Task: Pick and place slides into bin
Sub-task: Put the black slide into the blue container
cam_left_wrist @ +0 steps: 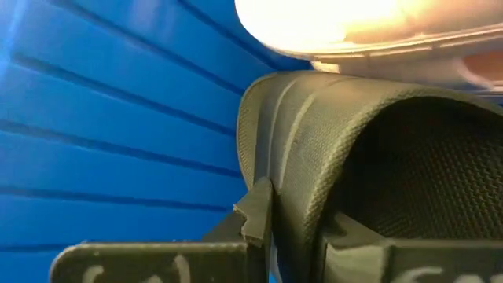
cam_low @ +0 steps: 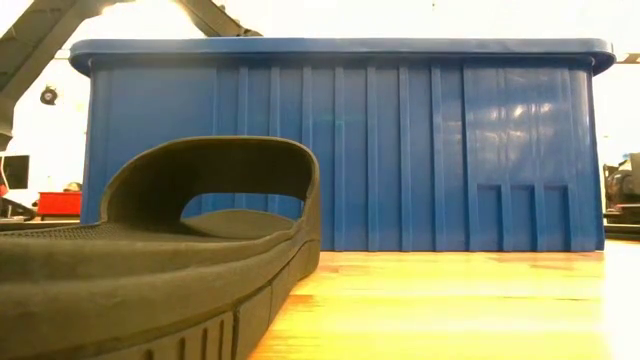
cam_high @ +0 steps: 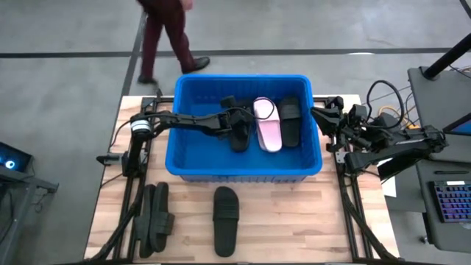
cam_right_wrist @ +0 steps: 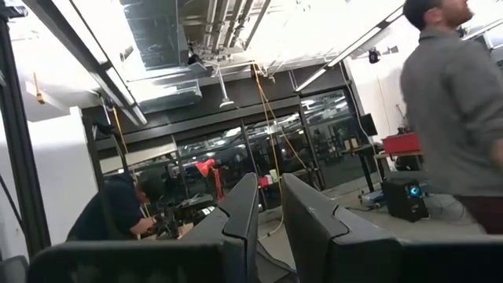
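A: What are the left jaws (cam_high: 237,131) doing?
B: Clamped on a black sandal (cam_high: 239,135), low inside the blue bin (cam_high: 191,165), beside the pink one (cam_high: 267,124).
A: Next?
B: Probably let go, lift clear. The right jaws (cam_high: 321,115) wait at the bin's right edge, slightly parted.
A: Left over?
B: Three black sandals (cam_high: 225,219) on the wooden counter (cam_high: 294,221); people beyond.

Looks like a big workshop: grey concrete floor (cam_high: 309,29) with a dark line (cam_high: 368,52) running across it, and a pale wood table (cam_high: 294,221) in the middle. Exposed ducts (cam_right_wrist: 169,39) and bright ceiling lights overhead, glass partitions (cam_right_wrist: 259,157) at the back. 2 people (cam_right_wrist: 456,118) are around, 1 bent over a bench (cam_right_wrist: 118,208).
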